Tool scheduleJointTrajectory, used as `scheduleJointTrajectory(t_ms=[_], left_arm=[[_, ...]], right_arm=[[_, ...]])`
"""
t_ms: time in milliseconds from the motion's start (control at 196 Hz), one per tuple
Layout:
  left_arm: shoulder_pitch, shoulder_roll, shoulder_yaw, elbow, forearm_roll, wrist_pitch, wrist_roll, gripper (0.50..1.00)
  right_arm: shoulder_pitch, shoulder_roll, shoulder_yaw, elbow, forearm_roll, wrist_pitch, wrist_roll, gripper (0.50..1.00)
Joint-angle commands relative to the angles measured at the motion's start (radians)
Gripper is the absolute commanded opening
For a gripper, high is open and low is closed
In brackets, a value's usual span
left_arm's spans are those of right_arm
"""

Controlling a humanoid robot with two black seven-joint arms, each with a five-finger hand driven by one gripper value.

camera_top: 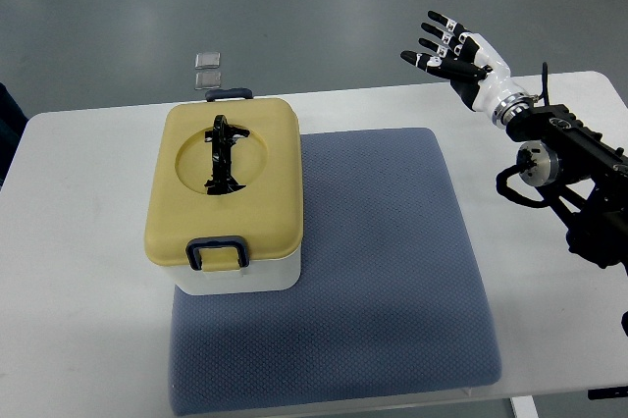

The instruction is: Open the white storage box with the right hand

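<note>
A white storage box (235,276) with a yellow lid (224,187) sits on the left part of a blue-grey mat (383,271). A black handle (224,155) lies folded in the lid's round recess. One dark latch (218,253) shows at the near side, another latch (229,94) at the far side. The lid is down. My right hand (453,53) is raised over the table's far right edge, well right of the box, fingers spread and holding nothing. Its arm (564,163) enters from the right. The left arm is out of view.
The mat lies on a white table (69,271). Two small clear squares (207,69) lie on the grey floor beyond the table's far edge. A dark object (8,129) shows at the left edge.
</note>
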Motion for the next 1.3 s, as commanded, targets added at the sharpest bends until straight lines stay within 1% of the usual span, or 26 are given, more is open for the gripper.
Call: scheduleJointTrajectory(t_ms=[0, 72, 404, 654, 1032, 1089, 1293], left_arm=[[0.000, 0.000, -0.004, 0.000, -0.002, 0.000, -0.003, 1.000], [0.000, 0.000, -0.004, -0.002, -0.003, 0.000, -0.020, 1.000], [0.000, 0.000, 0.002, 0.017, -0.002, 0.001, -0.017, 1.000], [0.000, 0.000, -0.001, 0.013, -0.002, 0.001, -0.017, 1.000], [0.000, 0.000, -0.001, 0.013, -0.002, 0.001, -0.017, 1.000], [0.000, 0.000, -0.001, 0.013, -0.002, 0.001, -0.017, 1.000], [0.000, 0.000, 0.001, 0.013, -0.002, 0.001, -0.017, 1.000]], right_arm=[[0.000, 0.000, 0.000, 0.000, 0.001, 0.000, 0.000, 0.930], [0.000, -0.002, 0.000, 0.000, 0.001, 0.000, 0.000, 0.930], [0.000, -0.003, 0.000, -0.002, -0.001, 0.000, 0.000, 0.930], [0.003, -0.012, -0.002, 0.000, -0.001, 0.021, 0.000, 0.930], [-0.003, 0.000, 0.000, -0.002, -0.001, 0.015, 0.002, 0.930], [-0.003, 0.000, 0.000, -0.002, -0.001, 0.014, 0.012, 0.930], [-0.009, -0.008, 0.000, -0.003, 0.001, 0.012, 0.117, 0.928]])
